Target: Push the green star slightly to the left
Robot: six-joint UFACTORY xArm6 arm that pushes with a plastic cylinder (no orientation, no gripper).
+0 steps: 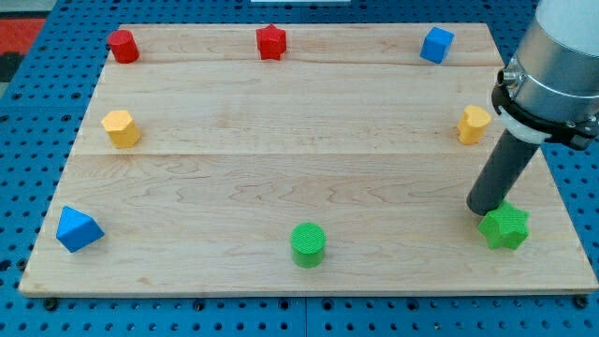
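Observation:
The green star [506, 227] lies near the view's bottom right corner of the wooden board [299, 178]. My tip [484, 210] stands at the star's upper left edge, touching or almost touching it. The dark rod rises from there toward the view's upper right into the grey arm body [560, 56].
A green cylinder [308, 244] sits at bottom centre. A blue block [77, 229] is at bottom left. Yellow blocks sit at the left [121, 128] and right [474, 124]. Along the top are a red cylinder [123, 45], a red star [270, 42] and a blue cube [436, 45].

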